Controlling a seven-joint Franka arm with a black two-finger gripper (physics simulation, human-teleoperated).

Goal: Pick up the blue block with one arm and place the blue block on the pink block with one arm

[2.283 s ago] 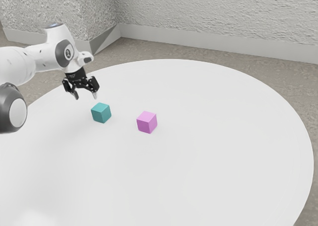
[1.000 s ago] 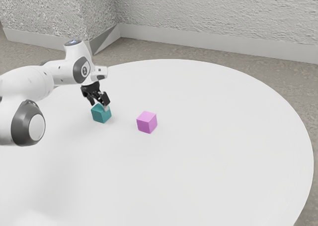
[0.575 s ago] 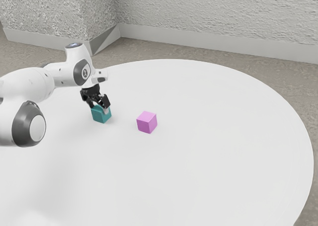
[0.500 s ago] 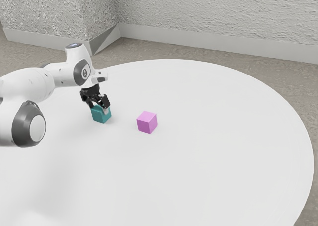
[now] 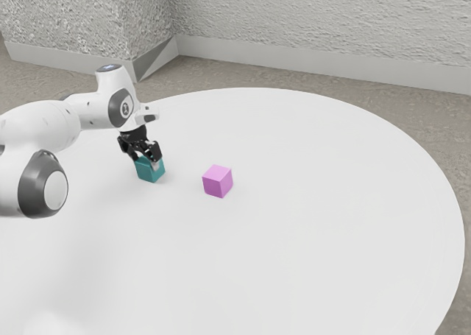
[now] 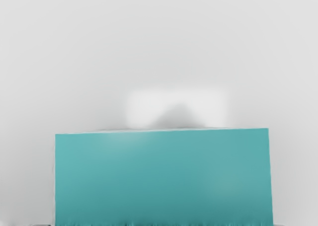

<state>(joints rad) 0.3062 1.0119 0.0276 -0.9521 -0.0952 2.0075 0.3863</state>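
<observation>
- The round white desk point(image 5: 309, 224) is unchanged — nothing on it has been shifted, and both blocks are found where they were a second ago.
- The white Franka arm point(image 5: 51, 125) has been lowered from its earlier hover at the exterior view's left, so that its wrist is now held low over the blue block.
- The black hand point(image 5: 145, 155) has been brought down onto the blue block point(image 5: 151, 172). Its fingers, set wide half a second ago, have been drawn in against two opposite sides of the block, so the block is judged to be gripped.
- For the task this means that the reach and the closing are done. The lift has not yet been made, as the block is seen resting on the desk.
- The blue block is a small cube, more teal than true blue, with flat matte faces and sharp edges. In the wrist view one plain teal face point(image 6: 161, 176) is seen just under the hand, square to it and untilted, with bare desk point(image 6: 159, 47) beyond.
- The pink block point(image 5: 218, 181) — a cube of like size — is left standing near the blue one, toward the exterior view's right and apart from it, its top free to be stacked on.
</observation>
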